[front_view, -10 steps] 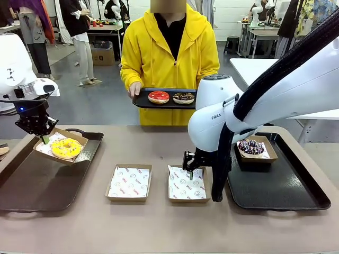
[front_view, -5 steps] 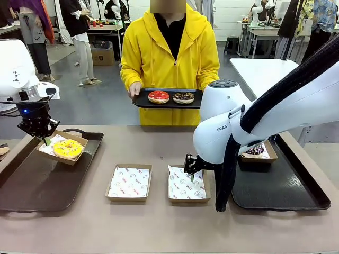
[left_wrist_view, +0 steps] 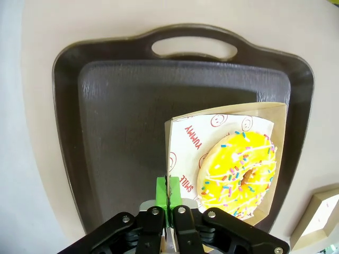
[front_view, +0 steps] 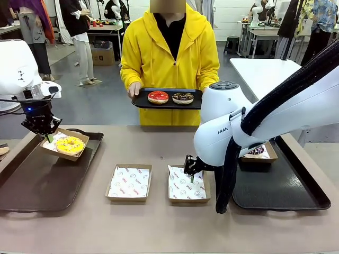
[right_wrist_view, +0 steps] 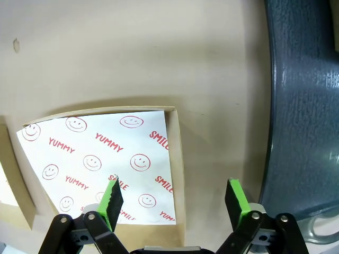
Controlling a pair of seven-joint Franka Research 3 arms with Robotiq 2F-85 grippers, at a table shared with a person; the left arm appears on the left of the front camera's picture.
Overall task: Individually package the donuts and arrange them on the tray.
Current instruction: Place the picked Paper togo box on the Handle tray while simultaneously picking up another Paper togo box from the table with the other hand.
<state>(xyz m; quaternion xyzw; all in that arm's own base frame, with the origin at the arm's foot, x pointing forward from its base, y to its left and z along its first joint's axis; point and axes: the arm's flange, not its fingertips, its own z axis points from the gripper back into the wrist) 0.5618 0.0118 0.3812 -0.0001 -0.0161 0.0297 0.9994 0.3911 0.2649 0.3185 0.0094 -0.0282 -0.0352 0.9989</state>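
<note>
My left gripper [front_view: 48,136] is shut on the left edge of a paper-lined box [front_view: 62,145] that holds the yellow donut [front_view: 70,144], over the far end of the left tray [front_view: 37,185]. In the left wrist view the green pads [left_wrist_view: 162,191] pinch the box's rim [left_wrist_view: 170,159] beside the yellow donut [left_wrist_view: 238,174]. My right gripper [front_view: 190,170] stands open just above an empty lined box [front_view: 188,186]; its pads [right_wrist_view: 113,196] straddle that box's right wall [right_wrist_view: 179,159]. A chocolate donut [front_view: 257,151] in its box sits on the right tray [front_view: 286,190], half hidden by my right arm. The person holds a black tray [front_view: 143,100] with the red donut [front_view: 158,97] and another chocolate donut [front_view: 183,98].
A second empty lined box [front_view: 128,182] lies left of the first, between the two trays. The left tray's handle [left_wrist_view: 193,48] points at the far side. The right tray's rim [right_wrist_view: 275,106] runs close to my right gripper.
My left gripper has carried the yellow donut's box a little farther back over the left tray and levelled it. My right arm swung right, covering more of the boxed chocolate donut.
</note>
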